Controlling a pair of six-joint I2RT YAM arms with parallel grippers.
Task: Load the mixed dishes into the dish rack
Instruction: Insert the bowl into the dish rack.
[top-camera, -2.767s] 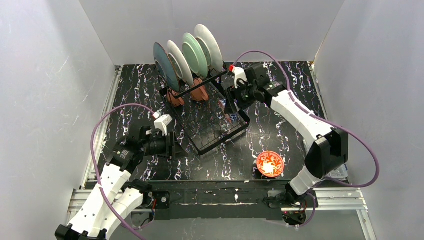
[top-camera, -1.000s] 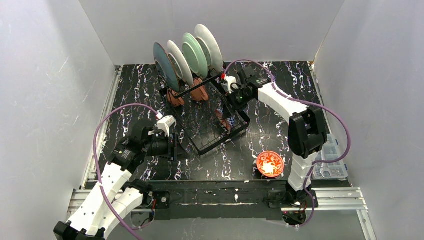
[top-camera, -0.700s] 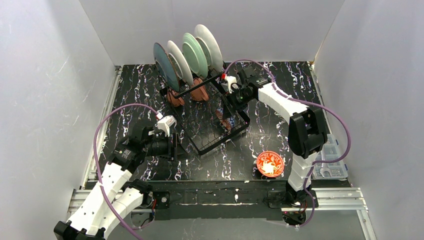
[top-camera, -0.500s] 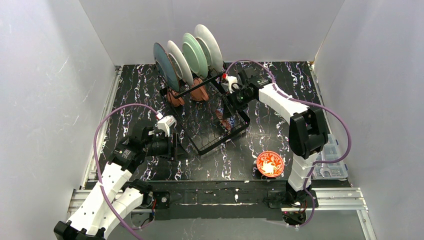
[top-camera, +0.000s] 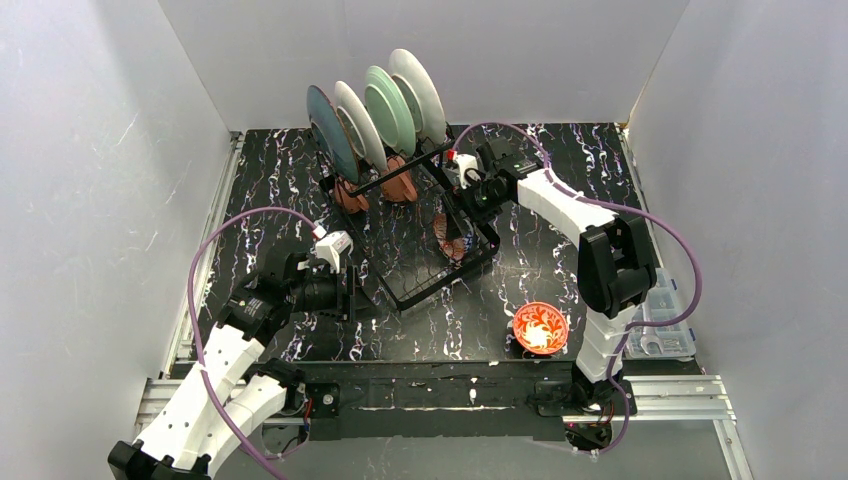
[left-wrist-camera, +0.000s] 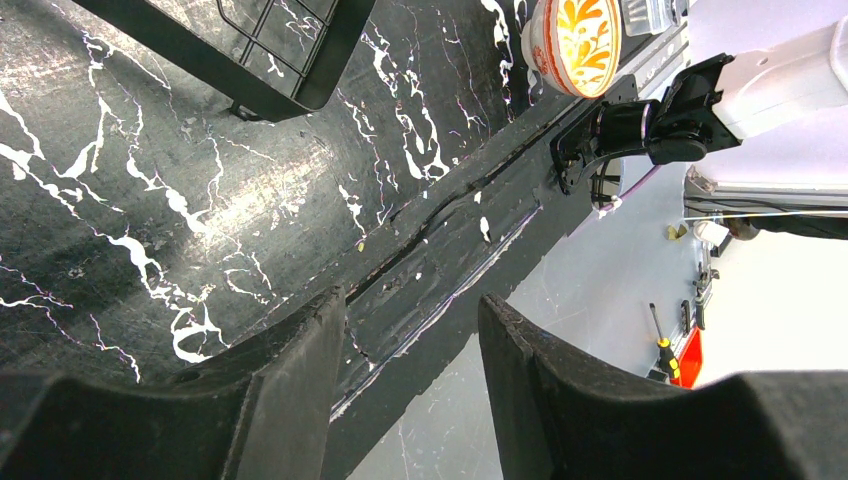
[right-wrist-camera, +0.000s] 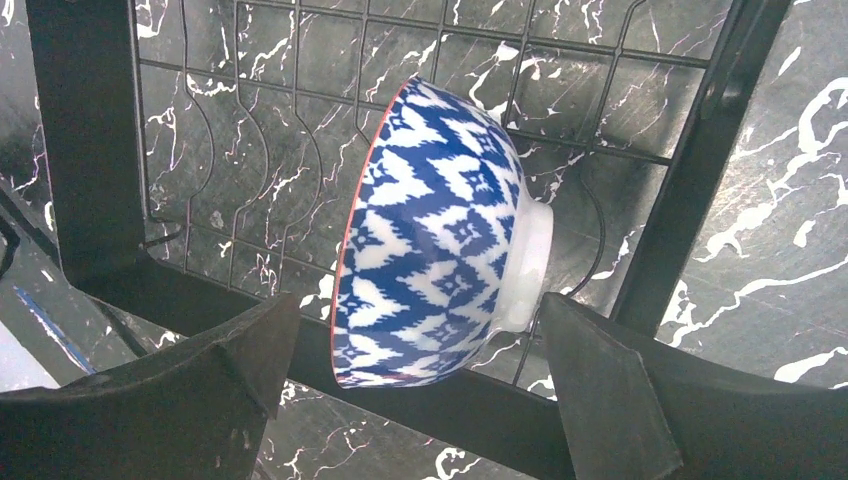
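Although one bowl sits outside it, your dish rack (top-camera: 425, 270) is nearly full.
Four plates (top-camera: 390, 110) stand upright in the far slots with two terracotta mugs (top-camera: 350, 195) at their foot, and a blue-patterned bowl (right-wrist-camera: 430, 240) leans on its edge on the grid base. Your right tool (right-wrist-camera: 420, 320) straddles that bowl, jaws spread wide and clear of it on both sides, gripping nothing. Your left tool (left-wrist-camera: 412, 305) hovers over the desk (top-camera: 560, 230) by the rack's near corner, jaws partly apart and empty. Judged from this, one item is left: the red-patterned bowl (top-camera: 540, 328), upright on the desk near the right arm's base, well apart from the rack.
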